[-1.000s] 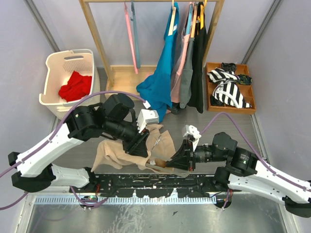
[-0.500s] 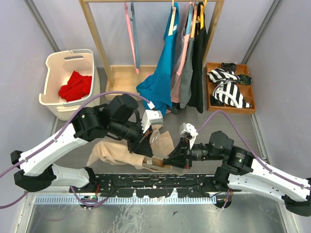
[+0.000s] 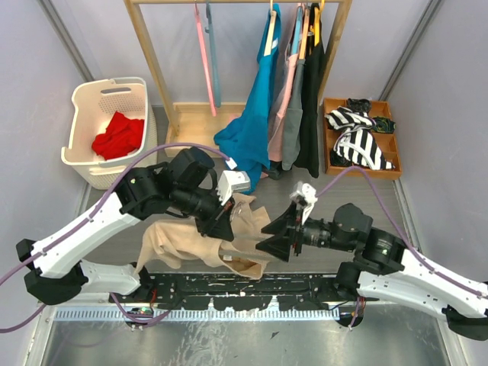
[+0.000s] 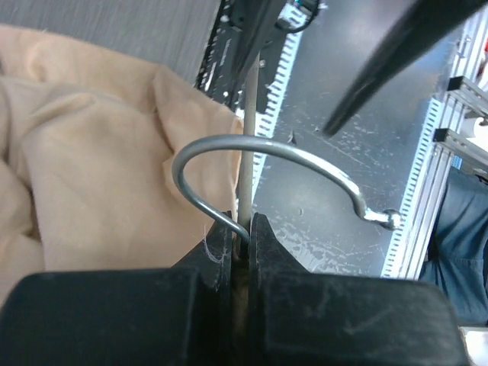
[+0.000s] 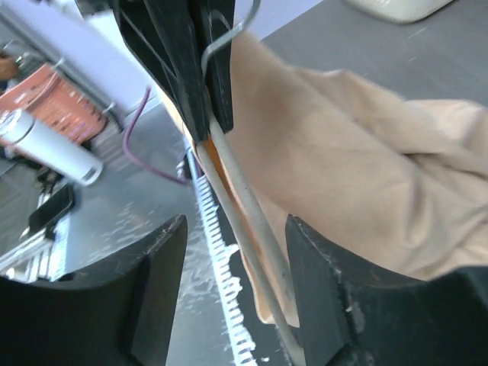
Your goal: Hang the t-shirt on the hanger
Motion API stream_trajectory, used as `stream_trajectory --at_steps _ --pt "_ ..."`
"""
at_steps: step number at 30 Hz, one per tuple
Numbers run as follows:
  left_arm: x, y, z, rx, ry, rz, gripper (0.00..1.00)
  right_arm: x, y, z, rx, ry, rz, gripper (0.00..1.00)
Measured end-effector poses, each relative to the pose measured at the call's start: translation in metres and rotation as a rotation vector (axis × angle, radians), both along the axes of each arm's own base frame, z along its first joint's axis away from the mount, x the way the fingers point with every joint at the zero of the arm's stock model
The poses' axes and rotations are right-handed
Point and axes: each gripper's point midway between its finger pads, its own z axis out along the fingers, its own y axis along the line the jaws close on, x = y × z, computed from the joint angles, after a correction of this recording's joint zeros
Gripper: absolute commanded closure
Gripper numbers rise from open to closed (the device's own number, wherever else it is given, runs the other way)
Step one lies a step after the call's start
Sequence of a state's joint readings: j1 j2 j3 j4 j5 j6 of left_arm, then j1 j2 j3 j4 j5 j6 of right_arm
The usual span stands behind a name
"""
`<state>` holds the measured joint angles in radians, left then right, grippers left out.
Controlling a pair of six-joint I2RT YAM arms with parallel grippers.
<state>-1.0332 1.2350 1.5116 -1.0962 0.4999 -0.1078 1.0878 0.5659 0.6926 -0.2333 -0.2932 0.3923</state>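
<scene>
Left gripper first: we see its fingers pressed together on the neck of the hanger, just under the metal hook, which arches above the fingertips in the left wrist view. The right gripper stands with its fingers spread and nothing pinched. In its own wrist view one pale arm of the hanger runs through the gap between them.

The t-shirt lies crumpled at lower centre of the top view. It is bunched under the left gripper, and its near hem reaches the black rail that carries the arm bases.

For containers, we note a white laundry basket at upper left with a red cloth in it. A wooden tray at the right holds black-and-white striped cloths.

A wooden rack crosses the top of the frame. A teal garment hangs from it and droops close to the left arm. Bare grey table shows between the tray and the right arm.
</scene>
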Motion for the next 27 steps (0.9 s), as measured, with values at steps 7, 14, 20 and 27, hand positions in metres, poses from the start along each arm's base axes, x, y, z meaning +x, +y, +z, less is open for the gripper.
stream_trajectory --at_steps 7,14,20,27 --pt "0.025 0.020 -0.013 0.044 -0.008 0.104 1.00 0.042 -0.056 0.049 0.050 0.060 -0.399 0.27" --pt "0.043 0.025 -0.009 0.025 -0.050 0.166 1.00 0.058 -0.098 0.021 -0.008 0.235 -0.661 0.30" --pt "0.068 0.020 -0.005 0.032 -0.096 0.247 1.00 0.052 -0.078 -0.049 -0.121 0.376 -0.636 0.39" --pt "0.097 0.010 -0.003 0.043 -0.131 0.323 1.00 0.040 -0.046 -0.094 -0.174 0.527 -0.551 0.41"
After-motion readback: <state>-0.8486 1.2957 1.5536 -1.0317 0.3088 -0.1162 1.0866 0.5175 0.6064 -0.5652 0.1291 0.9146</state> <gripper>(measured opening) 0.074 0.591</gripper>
